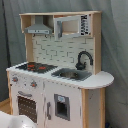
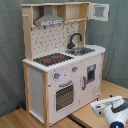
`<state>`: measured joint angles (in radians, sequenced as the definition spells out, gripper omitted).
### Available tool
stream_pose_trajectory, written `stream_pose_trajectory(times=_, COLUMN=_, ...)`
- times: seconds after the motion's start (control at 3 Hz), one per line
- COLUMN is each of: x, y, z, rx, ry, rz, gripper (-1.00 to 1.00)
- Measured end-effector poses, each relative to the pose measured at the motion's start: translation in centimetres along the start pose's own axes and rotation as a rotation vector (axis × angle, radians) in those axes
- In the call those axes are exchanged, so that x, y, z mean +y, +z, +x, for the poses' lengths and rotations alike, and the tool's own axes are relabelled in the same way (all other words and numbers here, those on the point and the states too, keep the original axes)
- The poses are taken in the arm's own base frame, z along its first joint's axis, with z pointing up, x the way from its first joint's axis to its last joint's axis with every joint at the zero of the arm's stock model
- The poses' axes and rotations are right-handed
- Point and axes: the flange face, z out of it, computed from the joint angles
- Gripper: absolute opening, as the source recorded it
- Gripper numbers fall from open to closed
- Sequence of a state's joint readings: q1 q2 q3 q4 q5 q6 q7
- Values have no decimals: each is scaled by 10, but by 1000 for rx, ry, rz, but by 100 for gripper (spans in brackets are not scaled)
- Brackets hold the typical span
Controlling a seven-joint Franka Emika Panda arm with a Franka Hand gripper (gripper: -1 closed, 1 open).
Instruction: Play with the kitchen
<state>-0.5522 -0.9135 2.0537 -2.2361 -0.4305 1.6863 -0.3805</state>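
Note:
The kitchen (image 1: 55,80) is a white and light-wood toy, seen in both exterior views. It has a black-red hob (image 1: 37,66), a grey hood (image 1: 39,29), a black faucet (image 1: 83,59) over a sink (image 1: 72,75), and an oven door (image 1: 27,106). The second exterior view shows the kitchen (image 2: 60,75) with its pegboard back (image 2: 52,39) and an upper cupboard door (image 2: 99,11) swung open. My gripper (image 2: 114,111), white and black, sits low at the second exterior view's right, in front of the kitchen and apart from it. A white part of my arm (image 1: 10,120) shows at the first exterior view's bottom left.
A grey curtain (image 2: 10,50) hangs behind the kitchen. Light wooden boards (image 2: 15,119) lie under and in front of it, with a dark seam (image 2: 75,120) between two of them. A rounded side shelf (image 1: 102,79) juts out past the sink.

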Motion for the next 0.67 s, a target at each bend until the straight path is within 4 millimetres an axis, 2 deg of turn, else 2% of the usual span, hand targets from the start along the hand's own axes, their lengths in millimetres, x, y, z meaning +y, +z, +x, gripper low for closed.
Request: stream_pose_trajectory(times=0.67, x=-12, y=7, z=4, rx=30, ry=-5, rz=-48, gripper=100)
